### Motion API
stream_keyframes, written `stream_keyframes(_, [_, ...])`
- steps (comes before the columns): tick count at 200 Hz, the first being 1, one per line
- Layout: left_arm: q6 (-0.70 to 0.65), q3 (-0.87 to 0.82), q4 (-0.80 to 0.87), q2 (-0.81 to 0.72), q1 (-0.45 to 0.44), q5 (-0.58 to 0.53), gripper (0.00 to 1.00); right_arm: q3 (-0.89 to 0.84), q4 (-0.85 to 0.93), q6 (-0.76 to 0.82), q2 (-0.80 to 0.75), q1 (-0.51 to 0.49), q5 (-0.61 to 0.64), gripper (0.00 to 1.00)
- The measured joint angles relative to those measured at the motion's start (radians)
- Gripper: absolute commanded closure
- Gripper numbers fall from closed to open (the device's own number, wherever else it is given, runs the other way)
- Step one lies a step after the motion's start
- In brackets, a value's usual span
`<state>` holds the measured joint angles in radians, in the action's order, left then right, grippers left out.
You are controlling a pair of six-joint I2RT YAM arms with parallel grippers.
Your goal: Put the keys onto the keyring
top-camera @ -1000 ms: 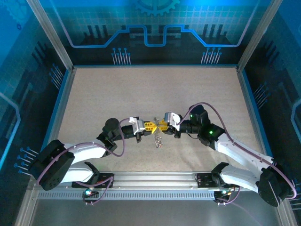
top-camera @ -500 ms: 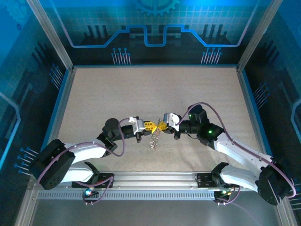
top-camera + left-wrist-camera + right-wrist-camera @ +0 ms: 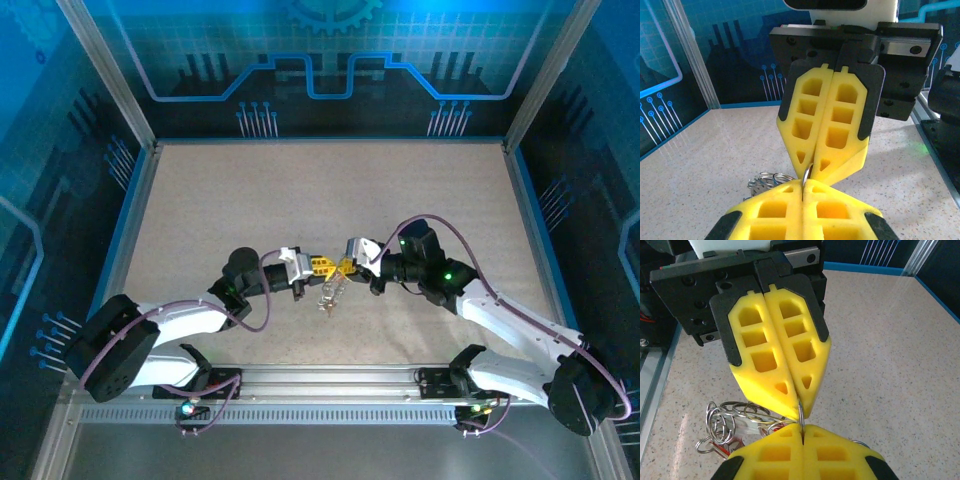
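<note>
Left gripper (image 3: 328, 268) and right gripper (image 3: 343, 266) meet tip to tip, both clamped tight on one thin wire of the keyring (image 3: 801, 416). Loops (image 3: 735, 415) hang below the keyring. A red bit (image 3: 721, 448) beneath, probably the key. Step: bracing the keyring for threading. Next calls for parting the coil without losing grip.

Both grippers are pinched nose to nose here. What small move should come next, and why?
Likely a slight twist of the right gripper while the left gripper holds firm, to pry the coil open. Both are shut tip to tip on one thin loop of the keyring, with the other rings bunched below, so nothing can thread on.
</note>
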<state>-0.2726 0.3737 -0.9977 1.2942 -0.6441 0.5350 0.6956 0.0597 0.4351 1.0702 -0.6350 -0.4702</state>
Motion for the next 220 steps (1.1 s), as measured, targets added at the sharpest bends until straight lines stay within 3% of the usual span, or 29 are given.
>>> stream_keyframes(211, [-0.074, 0.035, 0.15, -0.014, -0.008, -0.041, 1.0, 0.009, 0.029, 0.011, 0.009, -0.001, 0.027, 1.0])
stream_keyframes(220, [-0.074, 0.036, 0.155, -0.014, -0.008, -0.042, 0.95, 0.01, 0.03, 0.011, 0.01, -0.001, 0.029, 1.0])
